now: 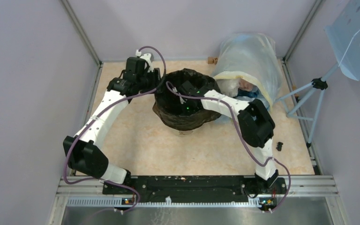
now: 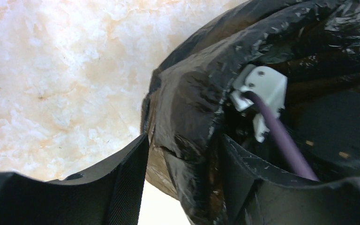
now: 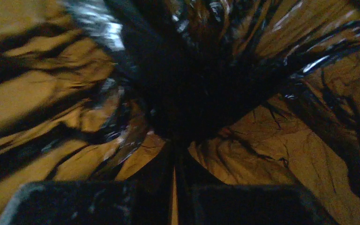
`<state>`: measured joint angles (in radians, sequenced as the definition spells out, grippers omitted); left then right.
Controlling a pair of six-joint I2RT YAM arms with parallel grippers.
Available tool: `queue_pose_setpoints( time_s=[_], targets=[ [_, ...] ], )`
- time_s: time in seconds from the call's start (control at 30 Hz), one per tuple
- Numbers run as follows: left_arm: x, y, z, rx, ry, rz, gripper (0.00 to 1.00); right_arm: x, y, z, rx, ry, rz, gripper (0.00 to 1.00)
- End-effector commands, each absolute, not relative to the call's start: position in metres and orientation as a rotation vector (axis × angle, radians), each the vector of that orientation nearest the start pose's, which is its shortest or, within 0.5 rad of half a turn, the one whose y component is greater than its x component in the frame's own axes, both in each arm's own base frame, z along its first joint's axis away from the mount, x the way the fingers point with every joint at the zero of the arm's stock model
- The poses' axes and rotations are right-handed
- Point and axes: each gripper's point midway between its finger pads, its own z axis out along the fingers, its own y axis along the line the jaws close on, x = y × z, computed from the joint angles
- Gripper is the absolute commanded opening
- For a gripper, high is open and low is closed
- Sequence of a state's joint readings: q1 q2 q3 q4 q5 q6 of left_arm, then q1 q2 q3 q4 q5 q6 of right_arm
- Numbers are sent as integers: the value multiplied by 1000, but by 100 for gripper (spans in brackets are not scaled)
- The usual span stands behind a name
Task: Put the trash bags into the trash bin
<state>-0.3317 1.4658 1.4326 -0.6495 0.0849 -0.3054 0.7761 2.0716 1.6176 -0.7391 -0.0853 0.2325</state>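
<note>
A black trash bag (image 1: 183,112) stands open in the middle of the table, draped over the trash bin, which is almost wholly hidden under it. Tan shows through the film inside (image 3: 281,154). My left gripper (image 1: 157,77) is at the bag's left rim. In the left wrist view its jaws (image 2: 183,138) stand open astride the bag-covered rim (image 2: 192,98). My right gripper (image 1: 187,89) reaches down inside the bag. In the right wrist view its fingers (image 3: 176,143) are nearly together, and the bag's folds converge at their tips.
A large translucent sack (image 1: 251,61) with things inside lies at the back right, touching the bag. A pale blue perforated panel on a tripod (image 1: 356,37) stands by the right wall. A small black object (image 1: 279,146) lies by the right edge.
</note>
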Motion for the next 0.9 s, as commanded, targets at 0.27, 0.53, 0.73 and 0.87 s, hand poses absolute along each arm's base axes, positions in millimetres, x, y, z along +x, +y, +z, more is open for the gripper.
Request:
queue_pose_setpoints(
  time_s=[0.27,0.53,0.73,0.87],
  targets=[
    [392,-160,265,121,2211,-415,59,300,346,180,-766,2414,550,0],
    [401,-156,255,166,2228,-352,47,301,340,247,-740,2230,592,21],
    [411,-136,261,177,2224,-195,1,299,324,297,-688,2106,581,26],
    [415,-117,273,157,2203,-63,0,294,308,325,-636,2047,571,27]
  ],
)
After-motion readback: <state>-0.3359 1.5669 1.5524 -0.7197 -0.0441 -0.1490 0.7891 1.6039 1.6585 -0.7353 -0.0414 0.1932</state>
